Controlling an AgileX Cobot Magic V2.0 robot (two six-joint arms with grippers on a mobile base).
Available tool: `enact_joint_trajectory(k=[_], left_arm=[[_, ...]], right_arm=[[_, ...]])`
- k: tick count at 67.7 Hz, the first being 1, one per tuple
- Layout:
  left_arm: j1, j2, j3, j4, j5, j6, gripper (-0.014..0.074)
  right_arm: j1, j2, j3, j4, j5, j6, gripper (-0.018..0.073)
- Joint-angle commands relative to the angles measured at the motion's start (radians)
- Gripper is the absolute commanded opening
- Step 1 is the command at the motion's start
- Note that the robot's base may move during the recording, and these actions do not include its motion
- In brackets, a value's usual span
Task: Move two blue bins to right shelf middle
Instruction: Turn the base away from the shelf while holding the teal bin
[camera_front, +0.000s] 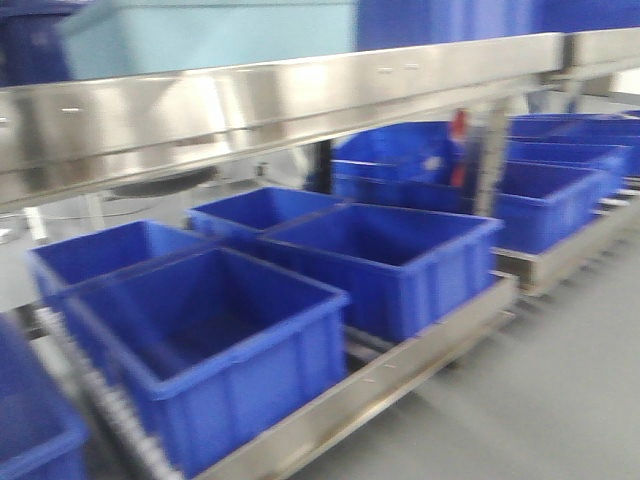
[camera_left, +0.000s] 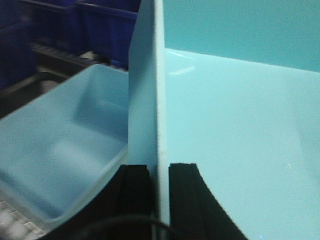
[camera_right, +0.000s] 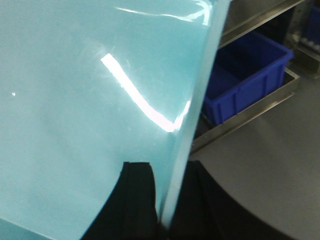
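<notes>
A pale blue bin (camera_front: 200, 35) stands on the upper steel shelf, at the top of the front view. My left gripper (camera_left: 160, 167) is shut on one thin wall of this bin (camera_left: 240, 125), one finger on each side. My right gripper (camera_right: 170, 167) is shut on another wall of the bin (camera_right: 75, 100), its rim edge running between the fingers. A second pale blue bin (camera_left: 60, 150) lies empty below and to the left in the left wrist view.
Several dark blue crates (camera_front: 390, 260) stand on the low roller shelf (camera_front: 400, 365), with more on the shelf to the right (camera_front: 560, 190). A dark blue crate (camera_right: 245, 75) sits on a steel shelf beside grey floor (camera_right: 270, 170).
</notes>
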Motion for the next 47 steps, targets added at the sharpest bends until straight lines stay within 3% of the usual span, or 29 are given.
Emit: enact_joint_trajectory(k=[1, 47], left_arm=[[-0.001, -0.021, -0.006, -0.036, -0.076, -0.006, -0.0111], [-0.001, -0.021, -0.006, -0.036, -0.078, -0.006, -0.0111]], right_arm=[[-0.001, -0.009, -0.010, 0.031, -0.015, -0.028, -0.0153], [-0.001, -0.009, -0.010, 0.031, -0.015, -0.028, -0.0153]])
